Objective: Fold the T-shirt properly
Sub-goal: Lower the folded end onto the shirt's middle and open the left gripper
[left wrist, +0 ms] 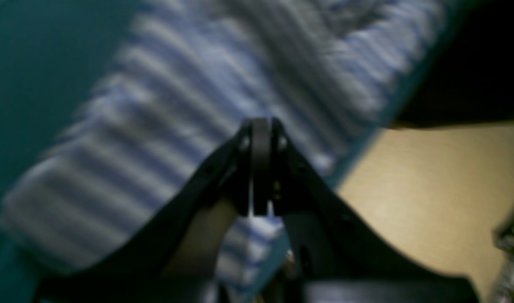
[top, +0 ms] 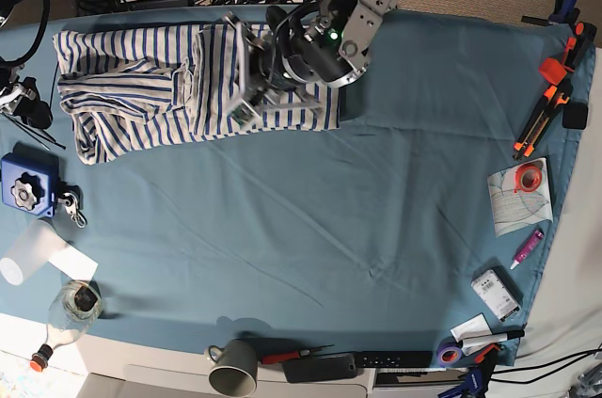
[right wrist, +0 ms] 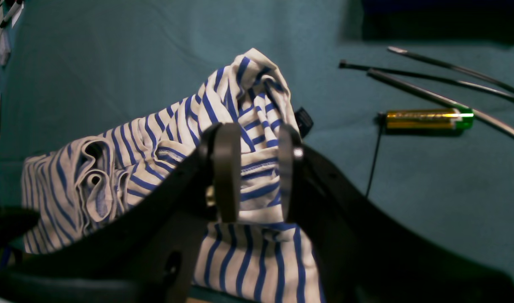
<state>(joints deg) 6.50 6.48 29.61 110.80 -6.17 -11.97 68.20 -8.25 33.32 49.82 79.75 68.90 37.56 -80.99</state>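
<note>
The T-shirt (top: 141, 87), white with thin blue stripes, lies crumpled along the back left of the teal table cloth (top: 329, 229). My left gripper (top: 243, 106) hovers over the shirt's right half. In the left wrist view, which is blurred, this gripper (left wrist: 261, 126) has its jaws pressed together, with the shirt (left wrist: 189, 97) behind them. In the right wrist view my right gripper (right wrist: 257, 134) has its jaws apart. The bunched shirt (right wrist: 155, 139) shows in the gap between them and beyond. I cannot tell whether the pads touch the cloth.
A gold battery (right wrist: 427, 118) and thin cable ties (right wrist: 442, 80) lie beside the shirt. A blue box (top: 26, 186), a plastic cup (top: 28, 255), a bottle (top: 66, 309) and a mug (top: 235, 367) stand at the left and front. Tools (top: 550, 106) lie at the right edge.
</note>
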